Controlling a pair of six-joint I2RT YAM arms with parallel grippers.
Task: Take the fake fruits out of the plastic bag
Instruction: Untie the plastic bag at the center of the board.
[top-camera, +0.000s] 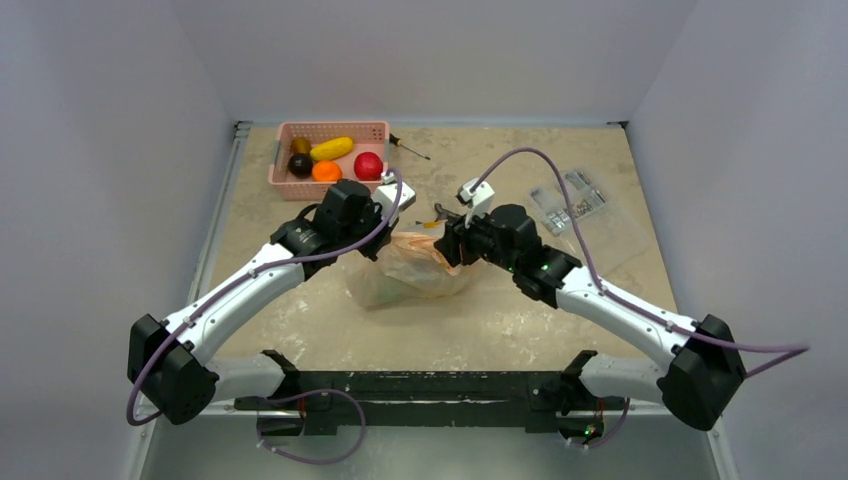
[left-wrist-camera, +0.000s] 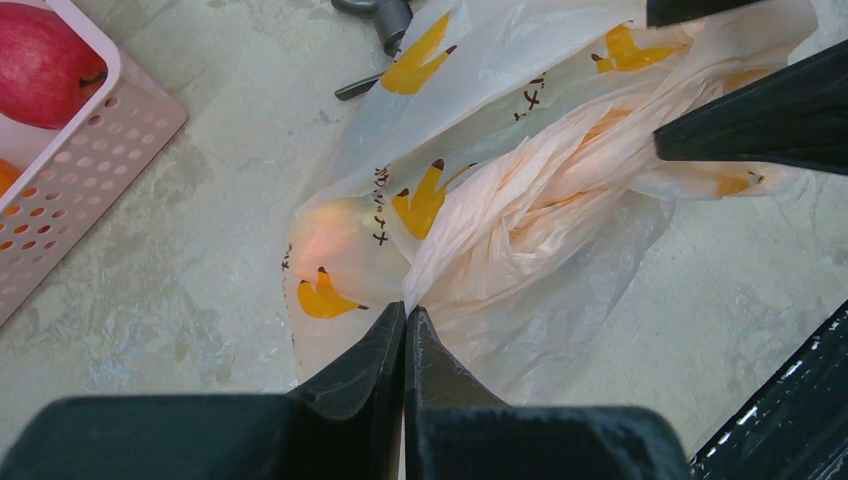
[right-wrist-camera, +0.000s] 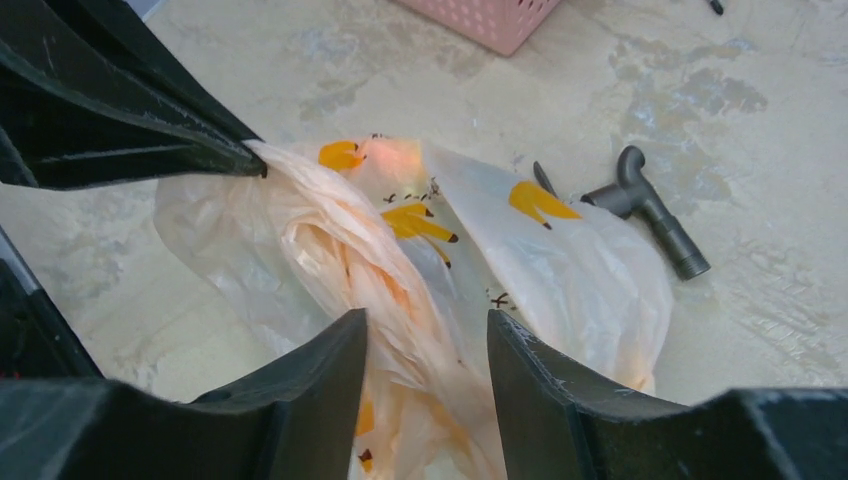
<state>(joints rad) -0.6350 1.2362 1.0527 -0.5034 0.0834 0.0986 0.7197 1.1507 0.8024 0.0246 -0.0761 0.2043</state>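
Note:
The plastic bag (top-camera: 415, 268) lies crumpled at mid-table, pale peach with orange marks. My left gripper (left-wrist-camera: 405, 312) is shut on a twisted strand of the bag (left-wrist-camera: 520, 210) at its left end, and shows in the top view (top-camera: 384, 243). My right gripper (right-wrist-camera: 427, 330) is open, its jaws on either side of the same twisted strand (right-wrist-camera: 340, 235) without closing on it; it also shows from above (top-camera: 446, 243). A yellow banana (top-camera: 332, 149) and a dark maroon fruit (top-camera: 300, 166) lie in the pink basket (top-camera: 330, 129). No green striped ball shows. The bag's contents are hidden.
The basket at the back left also holds an orange ball (top-camera: 326, 171), a red apple (top-camera: 368, 165) and a small olive-brown fruit (top-camera: 300, 145). A grey elbow-shaped tool (right-wrist-camera: 650, 215) lies just behind the bag. A screwdriver (top-camera: 410, 147) and a clear packet (top-camera: 572, 205) lie further back.

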